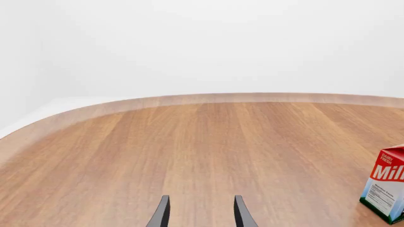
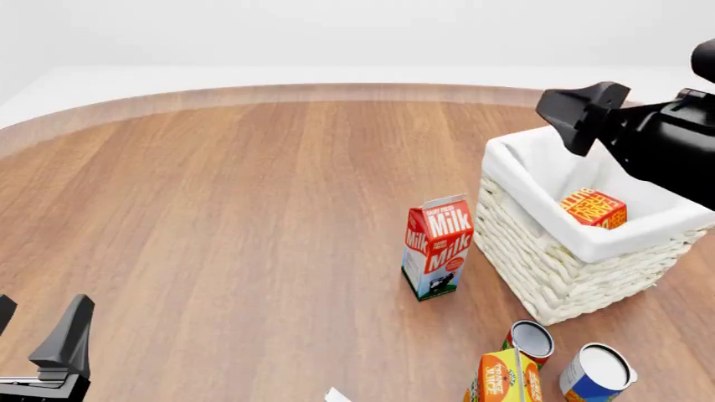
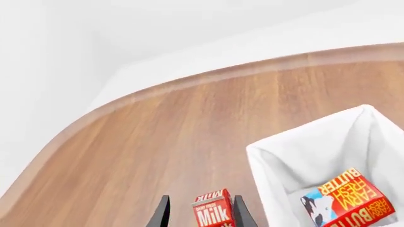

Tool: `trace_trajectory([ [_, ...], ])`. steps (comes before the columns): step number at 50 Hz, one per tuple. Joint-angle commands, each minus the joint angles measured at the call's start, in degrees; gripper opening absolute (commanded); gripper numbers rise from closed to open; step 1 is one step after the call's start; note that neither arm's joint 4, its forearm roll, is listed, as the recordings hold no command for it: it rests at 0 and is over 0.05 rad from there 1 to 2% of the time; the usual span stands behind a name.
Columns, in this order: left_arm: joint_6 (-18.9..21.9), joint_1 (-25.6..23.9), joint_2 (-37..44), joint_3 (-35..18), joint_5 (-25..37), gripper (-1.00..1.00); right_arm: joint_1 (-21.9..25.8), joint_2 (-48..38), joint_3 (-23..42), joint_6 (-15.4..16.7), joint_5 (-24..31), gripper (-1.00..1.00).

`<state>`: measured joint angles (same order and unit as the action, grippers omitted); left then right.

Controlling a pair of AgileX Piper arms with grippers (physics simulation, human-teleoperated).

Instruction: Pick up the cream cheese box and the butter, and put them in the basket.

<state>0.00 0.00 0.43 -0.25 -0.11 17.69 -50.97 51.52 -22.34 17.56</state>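
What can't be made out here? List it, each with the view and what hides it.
- Cream cheese box: identifiable in no view; a white scrap at the front view's bottom edge is too cropped to name.
- Right gripper: front view's right edge cuts it off.
- Orange carton: bottom edge crops it.
- Butter lies in the basket; its underside is hidden.

I see a white woven basket [image 2: 558,268] with white cloth lining, a red and orange butter box [image 2: 594,208] inside, a red-and-white milk carton [image 2: 438,248], an orange carton [image 2: 505,378], and the brown wood-grain table [image 2: 246,218].
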Motion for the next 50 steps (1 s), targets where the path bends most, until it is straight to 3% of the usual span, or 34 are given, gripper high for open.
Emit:
trace_trajectory([
  [1, 0.00, 0.01, 0.00, 0.00, 0.00, 1.00, 8.16, -1.80, 4.64, 1.53, 6.12, 1.00],
  [7, 0.00, -0.01, -0.01, 0.00, 0.00, 1.00, 12.43, -3.81, 8.21, 6.50, 9.00, 1.00],
  [9, -0.01, 0.00, 0.01, 0.00, 0.00, 1.00, 13.00, -3.63, 6.85, 8.72, 7.72, 1.00],
  [16, 0.00, 0.00, 0.01, 0.00, 0.00, 1.00, 15.18, -6.62, 9.62, 10.24, 9.05, 1.00],
  [29, -0.01, 0.01, -0.01, 0.00, 0.00, 1.00, 24.53, -11.50, 9.37, 15.58, 9.71, 1.00],
  [50, 0.00, 0.00, 0.00, 0.00, 0.00, 1.00, 30.76, -18.38, 4.90, 15.57, 4.97, 1.00],
])
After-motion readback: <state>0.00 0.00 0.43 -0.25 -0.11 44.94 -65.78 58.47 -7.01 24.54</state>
